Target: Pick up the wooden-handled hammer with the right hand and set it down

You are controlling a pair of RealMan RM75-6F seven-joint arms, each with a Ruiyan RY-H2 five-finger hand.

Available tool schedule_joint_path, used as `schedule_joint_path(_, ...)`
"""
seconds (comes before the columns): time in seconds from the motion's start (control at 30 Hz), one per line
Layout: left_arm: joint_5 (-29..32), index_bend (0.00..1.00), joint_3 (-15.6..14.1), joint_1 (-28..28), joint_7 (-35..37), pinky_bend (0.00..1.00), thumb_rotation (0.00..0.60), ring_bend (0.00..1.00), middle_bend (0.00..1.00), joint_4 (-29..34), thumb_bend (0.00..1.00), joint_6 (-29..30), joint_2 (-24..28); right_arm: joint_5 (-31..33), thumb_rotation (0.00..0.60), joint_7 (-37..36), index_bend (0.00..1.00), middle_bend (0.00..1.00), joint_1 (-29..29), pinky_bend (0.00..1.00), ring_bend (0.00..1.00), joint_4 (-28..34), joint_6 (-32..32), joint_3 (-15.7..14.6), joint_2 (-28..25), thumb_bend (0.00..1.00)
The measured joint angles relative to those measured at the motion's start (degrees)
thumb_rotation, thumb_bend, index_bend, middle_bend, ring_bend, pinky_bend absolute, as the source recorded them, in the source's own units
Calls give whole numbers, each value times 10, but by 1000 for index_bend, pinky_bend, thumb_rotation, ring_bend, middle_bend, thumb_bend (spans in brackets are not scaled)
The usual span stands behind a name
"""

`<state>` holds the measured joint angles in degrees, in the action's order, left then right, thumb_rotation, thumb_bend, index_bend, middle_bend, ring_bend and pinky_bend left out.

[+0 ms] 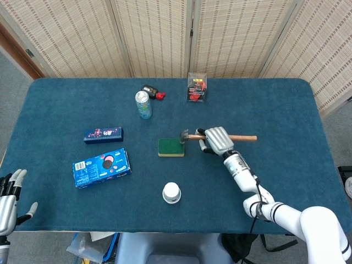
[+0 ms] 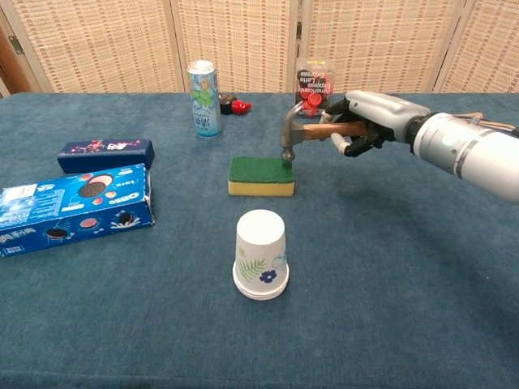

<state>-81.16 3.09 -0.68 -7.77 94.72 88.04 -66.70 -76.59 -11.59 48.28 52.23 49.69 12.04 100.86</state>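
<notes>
In the head view, the right hand [image 1: 215,140] is wrapped around the wooden handle of the hammer [image 1: 242,137], which lies roughly level across the middle of the blue tabletop [image 1: 286,110]; the metal head sits just at the right edge of the green sponge [image 1: 171,147], and the free end of the handle sticks out to the right of the hand. The left hand [image 1: 9,198] shows at the lower left corner, over the tabletop's front left corner, fingers apart and holding nothing. A drink can [image 1: 143,104] stands behind the sponge, with a small black and red object [image 1: 152,91] just beyond it and a clear box with red contents [image 1: 197,87] further right. A dark blue box [image 1: 103,134] and a blue cookie box [image 1: 102,167] lie to the left, and an upturned paper cup [image 1: 171,192] sits near the front edge. In the chest view, the right hand [image 2: 371,121] grips the hammer [image 2: 312,131] above the tabletop [image 2: 405,275], with the head pointing down over the right rear corner of the sponge [image 2: 260,175]; whether it touches the sponge cannot be told. The paper cup [image 2: 260,254] stands in front of the sponge, the can [image 2: 204,99] behind it, and the cookie box [image 2: 75,208] at left.
</notes>
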Motion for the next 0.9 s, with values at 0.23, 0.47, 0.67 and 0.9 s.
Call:
schedule_joint_path(0.23,2,0,-1,1,2,0,600,0,0,-6,278,-4,-2,-1,600,2,716,811,11,753,677,-23,-19,-5,18,657)
schedule_joint_path(0.47,0,0,1,0,4,0,600,0,0,-6,278,-2,-2,-7,600,-10,716,811,4,753,678,-13,12,1,9,656)
schedule_joint_path(0.67,-4,0,0,-2,0,0,600,0,0,-3,277,-3,-2,2,600,-10,716,811,-14,753,677,1,26,8,-23,656)
schedule_joint_path(0.9,-5,0,1,-3,-4,0,600,0,0,2,278,-3,-1,24,600,-11,716,753,-30,724,640,-11,4,6,-31,616)
